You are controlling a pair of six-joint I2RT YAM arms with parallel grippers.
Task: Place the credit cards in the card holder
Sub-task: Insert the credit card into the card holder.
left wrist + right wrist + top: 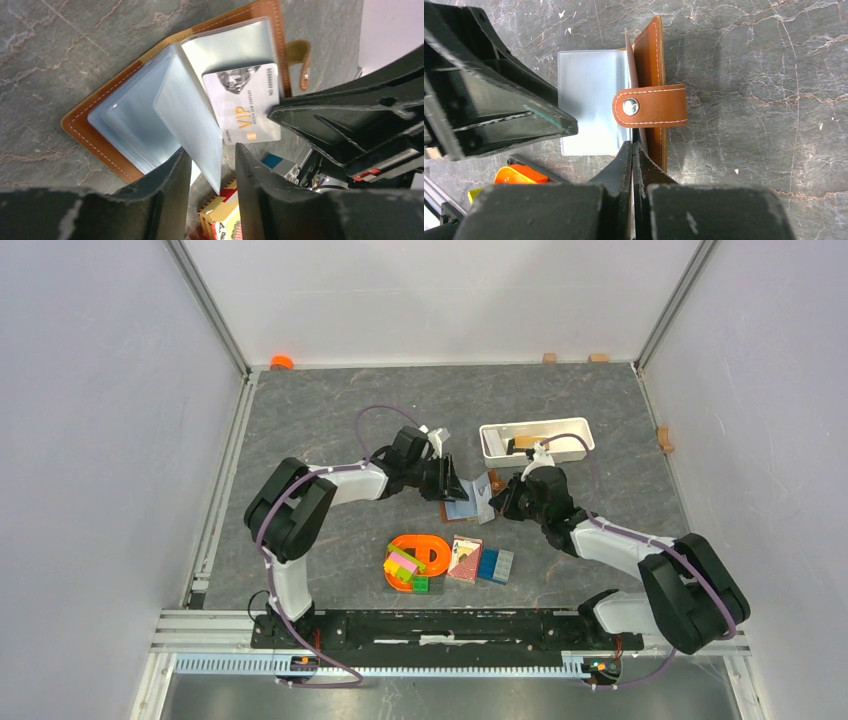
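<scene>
The brown card holder lies open mid-table, its clear sleeves fanned out. Its strap with the snap folds over the raised cover. A pale credit card marked VIP rests partly over the right-hand sleeve. My right gripper is shut at that card's edge; in the right wrist view the pressed fingertips pinch something thin seen edge-on. My left gripper stands open, with one upright clear sleeve leaf between its fingers and a gap on one side. No other credit card shows.
A white oblong tray stands behind the right arm. In front of the wallet sit an orange ring toy with coloured blocks, a red playing-card pack and blue blocks. White walls close in three sides.
</scene>
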